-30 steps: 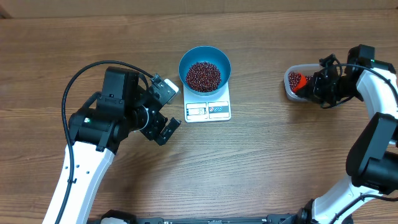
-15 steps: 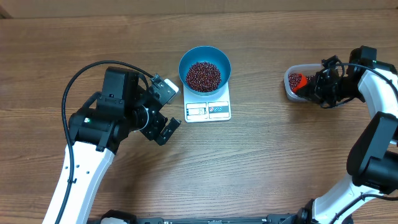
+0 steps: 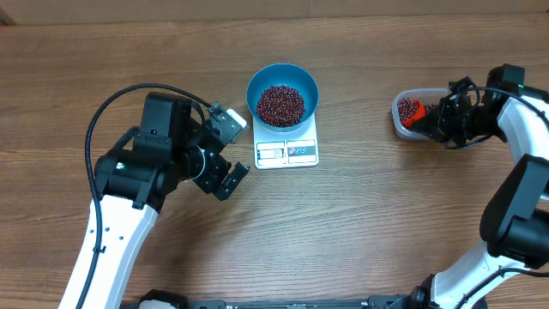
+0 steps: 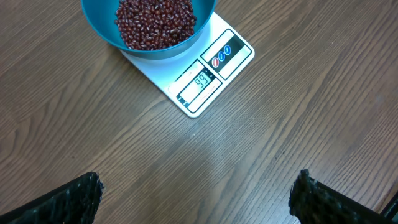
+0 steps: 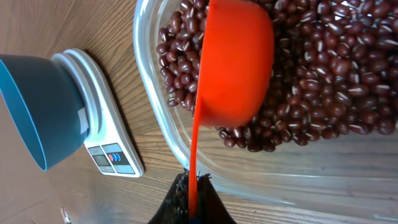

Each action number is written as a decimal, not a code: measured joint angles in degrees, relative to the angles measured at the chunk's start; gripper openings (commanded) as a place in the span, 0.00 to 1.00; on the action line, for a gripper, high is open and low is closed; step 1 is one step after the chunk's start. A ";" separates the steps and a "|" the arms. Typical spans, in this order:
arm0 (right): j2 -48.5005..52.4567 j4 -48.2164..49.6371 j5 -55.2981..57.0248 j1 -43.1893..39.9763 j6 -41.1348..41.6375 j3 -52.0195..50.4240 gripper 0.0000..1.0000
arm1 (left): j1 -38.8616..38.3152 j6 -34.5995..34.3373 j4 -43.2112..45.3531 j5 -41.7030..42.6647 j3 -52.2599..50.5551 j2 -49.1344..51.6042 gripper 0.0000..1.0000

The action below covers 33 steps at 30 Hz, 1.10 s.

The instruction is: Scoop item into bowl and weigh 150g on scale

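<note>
Shifting slightly away from the scale (image 3: pixel 287 153), the right hand (image 5: pixel 191 200) stays clamped on the scoop (image 5: pixel 233 62) just ahead; the left hand (image 4: pixel 194 200) stays apart.

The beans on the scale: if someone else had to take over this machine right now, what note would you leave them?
Left fingers: open, empty, hovering near the scale.
Right fingers: shut on the red scoop by its handle; scoop lies in the clear tub, against the beans.
Blue bowl sits on the scale, holding a heap of beans.
Done: part of the portion; the display looks two-digit, short of target.
Left: scoop more beans into the bowl until it reads 150 g.
</note>
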 measured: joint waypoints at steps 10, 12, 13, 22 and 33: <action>0.02 -1.11 -1.51 -3.93 -0.70 0.00 0.03 | 0.00 0.00 0.00 0.00 0.00 0.00 1.00; 0.02 -1.53 -2.54 -4.50 -1.33 0.00 0.04 | 0.00 -0.02 0.00 0.00 0.00 0.00 1.00; 0.02 -1.79 -3.02 -4.63 -1.55 0.00 0.04 | 0.00 0.00 0.00 -0.02 0.00 0.00 1.00; 0.02 -2.43 -6.01 -6.73 -2.21 0.00 0.04 | 0.00 -0.02 0.00 0.00 0.00 0.00 1.00; 0.02 -4.39 -10.58 -12.33 -3.50 0.00 0.04 | 0.00 0.00 0.00 0.00 0.00 0.00 1.00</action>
